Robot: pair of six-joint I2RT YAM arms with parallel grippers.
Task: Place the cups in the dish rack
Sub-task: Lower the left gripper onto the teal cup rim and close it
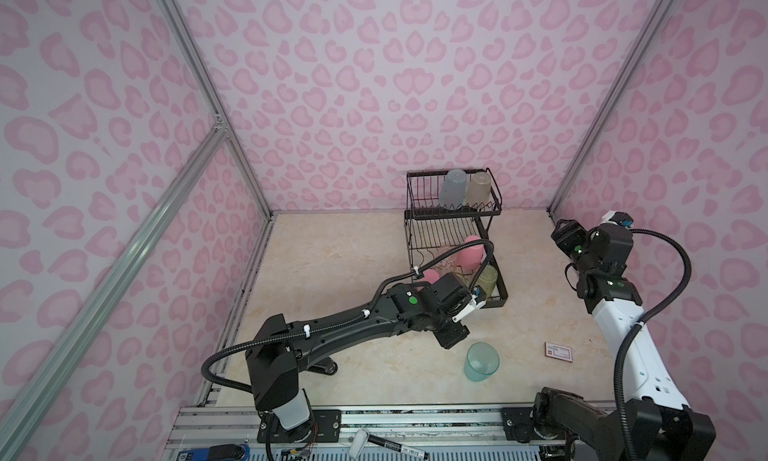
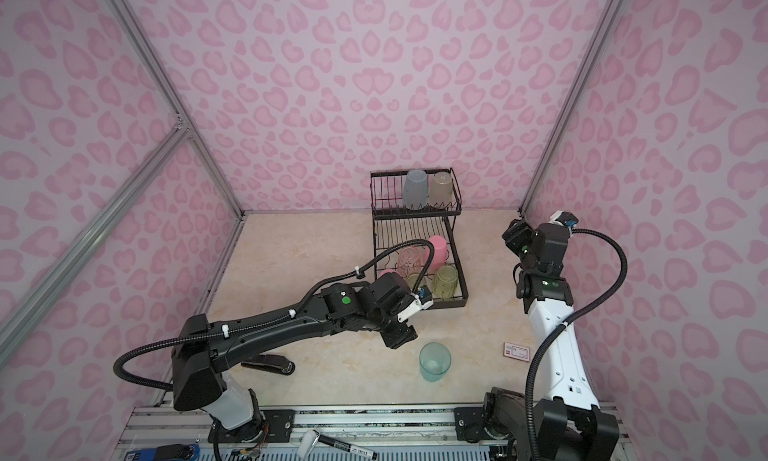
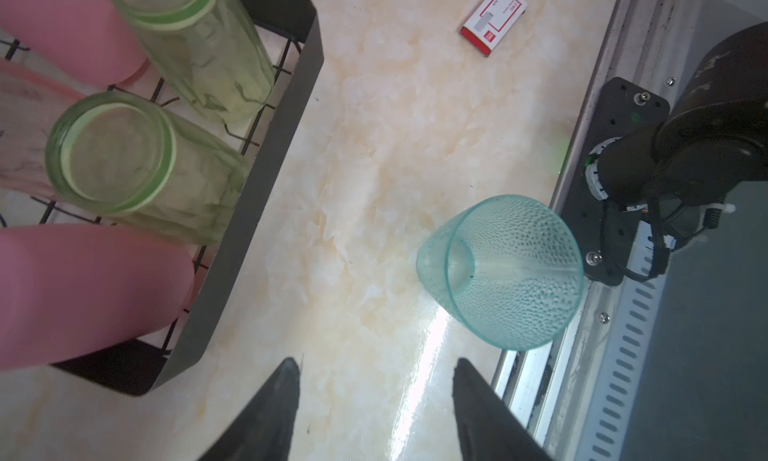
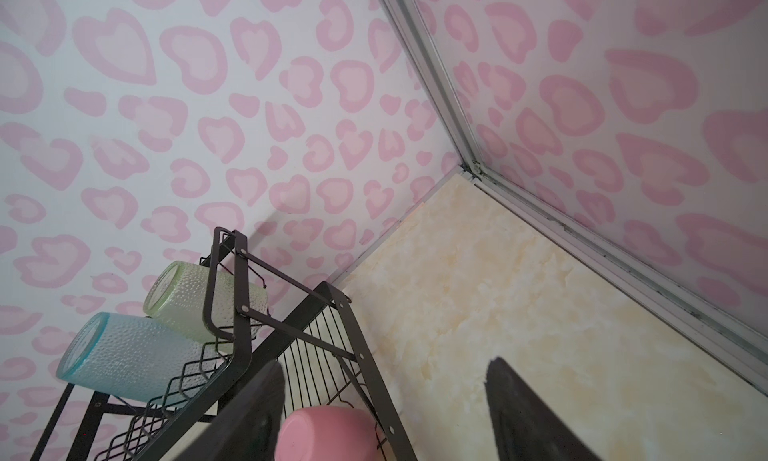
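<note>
Nearest you, a black marker (image 1: 401, 445) lies on the metal rail (image 1: 415, 413) in front of the counter (image 1: 332, 251). Just past the rail, the teal cup (image 1: 482, 361) stands alone on the counter, mouth up, the one cup outside the dish rack (image 1: 496, 304). To its right, well apart, lies a small red-and-white box (image 1: 558, 350). To its left, under the left arm, lies a low black object (image 1: 324, 368) too dim to make out.

Your left gripper (image 3: 376, 359) hangs near the teal cup on its rack side, fingers apart, with only bare counter between them and between it and the cup.

The left arm's wrist and its hose (image 1: 482, 241) cover the rack's near left corner in both top views. They half hide a pink cup (image 1: 431, 276) and a yellow-green cup (image 1: 461, 278) there. Beside those in the lower tier sit the other yellow-green cup (image 1: 487, 280), a clear pinkish cup (image 1: 444, 258) and a second pink cup (image 1: 471, 253), bottoms up.

Farther back, the upper basket (image 1: 419, 188) holds a pale blue cup (image 1: 454, 188) and a greenish cup (image 1: 478, 187), also bottoms up. Your right gripper (image 4: 385, 361) is raised to the right of the rack, apart from it, fingers spread and empty.
</note>
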